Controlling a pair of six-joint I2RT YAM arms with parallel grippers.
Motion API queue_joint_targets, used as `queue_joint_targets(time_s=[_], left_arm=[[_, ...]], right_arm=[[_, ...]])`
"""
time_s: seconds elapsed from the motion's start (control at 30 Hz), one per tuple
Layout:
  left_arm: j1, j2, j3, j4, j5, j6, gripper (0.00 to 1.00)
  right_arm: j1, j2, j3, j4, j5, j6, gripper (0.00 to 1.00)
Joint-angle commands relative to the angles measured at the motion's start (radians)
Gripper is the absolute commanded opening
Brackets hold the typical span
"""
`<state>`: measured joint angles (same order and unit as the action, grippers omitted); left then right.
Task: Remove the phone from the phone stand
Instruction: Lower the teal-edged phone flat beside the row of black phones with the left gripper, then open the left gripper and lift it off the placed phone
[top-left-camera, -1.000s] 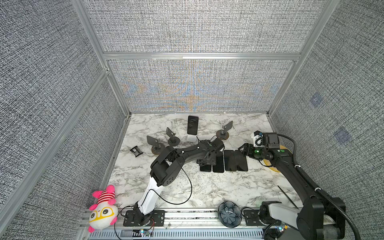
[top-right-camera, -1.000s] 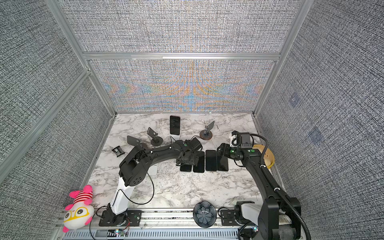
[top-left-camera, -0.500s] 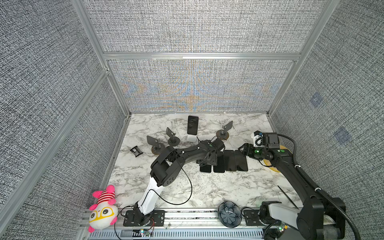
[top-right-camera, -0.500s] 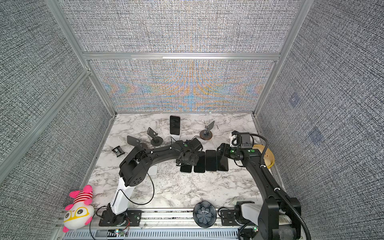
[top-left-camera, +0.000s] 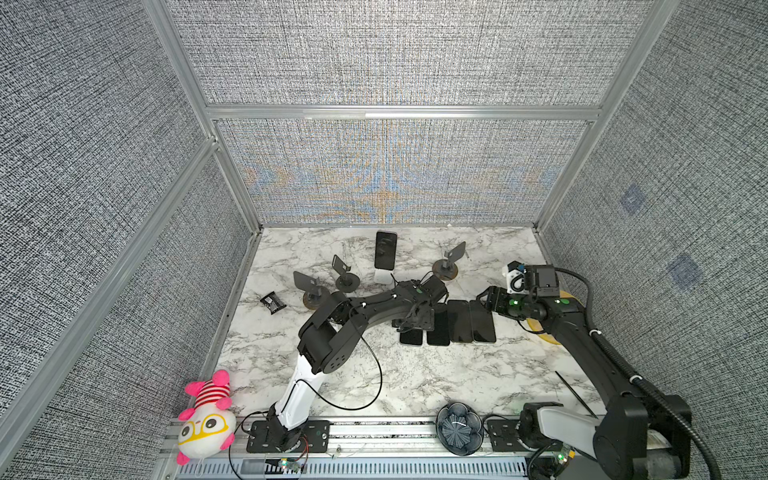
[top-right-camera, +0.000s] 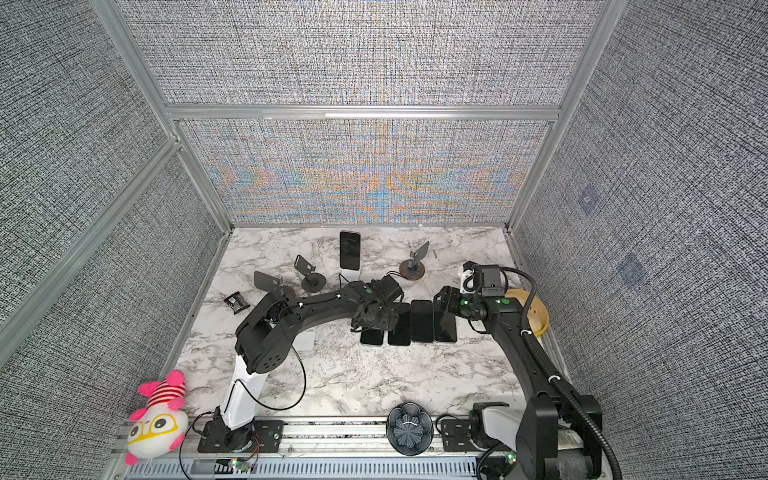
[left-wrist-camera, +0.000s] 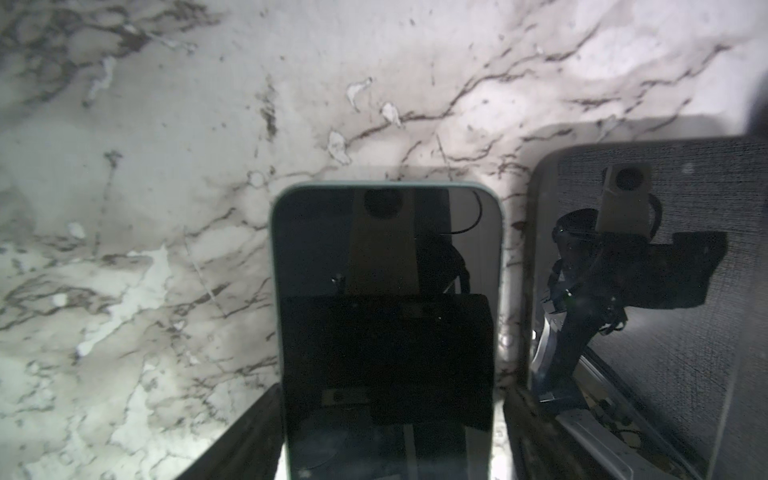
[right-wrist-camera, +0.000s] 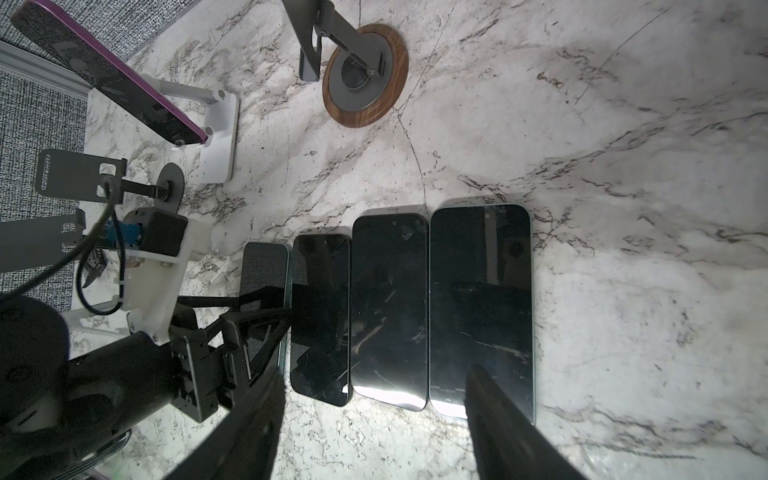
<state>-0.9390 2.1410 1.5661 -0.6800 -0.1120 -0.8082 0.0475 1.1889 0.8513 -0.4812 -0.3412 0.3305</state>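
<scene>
Our left gripper (top-left-camera: 413, 325) is released, jaws apart on either side of the leftmost phone (left-wrist-camera: 386, 311), which lies flat on the table (top-left-camera: 415, 374) in a row of four. Our right gripper (right-wrist-camera: 374, 372) hangs open above the row. A purple phone (right-wrist-camera: 112, 70) leans on the white stand (right-wrist-camera: 218, 137)

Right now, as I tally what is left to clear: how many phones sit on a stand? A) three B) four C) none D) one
D: a single phone leans on the white stand at the back, while the dark stands hold nothing.
</scene>
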Motion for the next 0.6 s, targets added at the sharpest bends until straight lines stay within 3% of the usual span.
queue_joint_targets(time_s=[0.0,0.3,0.57], left_arm=[[-0.001,-0.028,-0.026,0.027,0.09,-0.029,0.82],[0.015,-0.116,-0.029,-0.064,-0.033,0.036,0.79],[0.052,-0.127,-0.133,-0.042,-0.039,-0.003,0.5]], right_arm=[[0.0,-0.001,0.002,-0.015,-0.005,-0.011,0.69],[0.001,-0.003,0.014,-0.028,-0.007,-0.014,0.69],[0.0,-0.008,0.017,-0.032,-0.004,-0.009,0.7]])
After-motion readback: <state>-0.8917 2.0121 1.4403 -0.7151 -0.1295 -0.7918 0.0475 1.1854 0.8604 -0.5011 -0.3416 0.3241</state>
